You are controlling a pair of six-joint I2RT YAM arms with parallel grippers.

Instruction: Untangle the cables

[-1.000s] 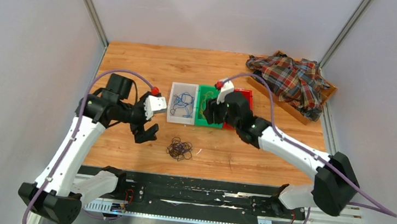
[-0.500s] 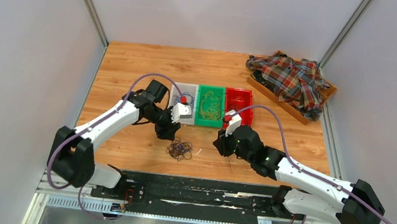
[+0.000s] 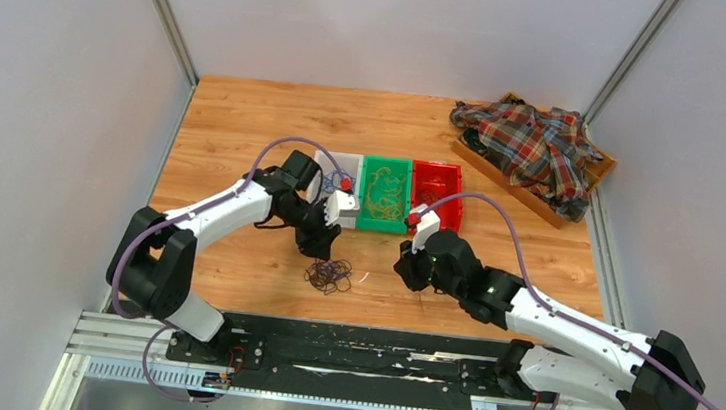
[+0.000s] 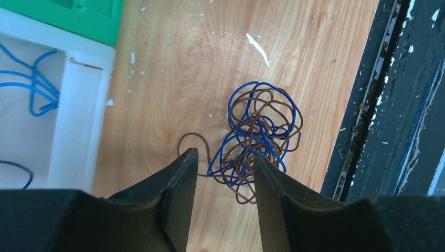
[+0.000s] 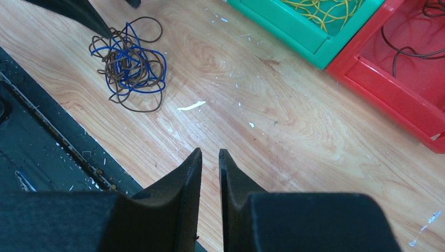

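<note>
Both arms have relocated since a second ago: left swung in from the bench's [image 3: 247,114] left side, right drew back from the bins toward the near edge. Black rail [image 3: 355,350] runs along that edge.

Just beyond it lie the cables [image 3: 329,274] [image 4: 260,131] [image 5: 128,58], blue and brown loops in one tangled clump on the bench. Left pincer [image 3: 319,251] [image 4: 223,155] sits low at the clump's far side, fingers apart, a few loops showing between them, unpinched. Right pincer [image 3: 403,269] [image 5: 210,151] is off to the clump's right, well apart, fingers nearly together with a thin slit, nothing between.

Farther back, side by side: white bin [image 4: 78,105] with blue wires, green bin [image 3: 386,160] [image 5: 283,26] with yellow, red bin [image 3: 440,165] [image 5: 388,89] with dark ones. Far right: plaid shirt [image 3: 535,146] heaped in a wooden tray [image 3: 497,178].
</note>
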